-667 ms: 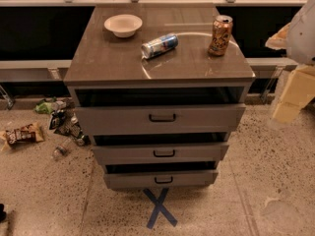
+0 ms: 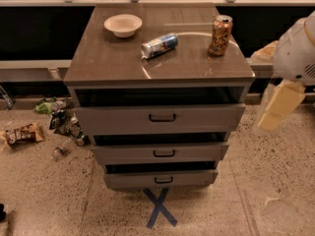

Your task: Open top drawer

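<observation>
Gripper (image 2: 281,104) hangs at the right edge, fully open, well apart from the top drawer (image 2: 113,119), which stands pulled partly out beneath the counter (image 2: 98,58).

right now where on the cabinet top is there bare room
The front strip of the cabinet top, ahead of the bowl and lying can, is bare. The back, between bowl and upright can, is bare too. The gripper hangs right of the top drawer.
</observation>
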You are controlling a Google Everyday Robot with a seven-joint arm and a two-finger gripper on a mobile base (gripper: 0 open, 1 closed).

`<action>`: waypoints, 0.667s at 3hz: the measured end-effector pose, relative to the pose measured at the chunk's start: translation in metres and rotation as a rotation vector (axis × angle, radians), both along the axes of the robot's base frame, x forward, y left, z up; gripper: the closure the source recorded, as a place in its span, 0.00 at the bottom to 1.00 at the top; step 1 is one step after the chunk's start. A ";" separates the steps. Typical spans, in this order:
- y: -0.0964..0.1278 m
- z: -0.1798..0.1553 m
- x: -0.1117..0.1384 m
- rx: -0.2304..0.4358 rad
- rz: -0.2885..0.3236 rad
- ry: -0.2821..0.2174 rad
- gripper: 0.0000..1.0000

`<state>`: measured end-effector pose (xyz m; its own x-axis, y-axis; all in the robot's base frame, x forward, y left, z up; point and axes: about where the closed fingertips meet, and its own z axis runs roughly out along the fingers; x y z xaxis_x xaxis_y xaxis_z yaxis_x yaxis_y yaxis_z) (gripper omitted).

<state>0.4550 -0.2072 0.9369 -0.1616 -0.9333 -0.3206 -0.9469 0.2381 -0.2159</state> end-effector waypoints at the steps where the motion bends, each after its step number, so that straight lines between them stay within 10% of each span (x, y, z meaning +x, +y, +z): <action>1: 0.007 -0.048 0.020 0.116 0.080 -0.006 0.00; 2: 0.013 -0.086 0.034 0.145 0.150 -0.045 0.00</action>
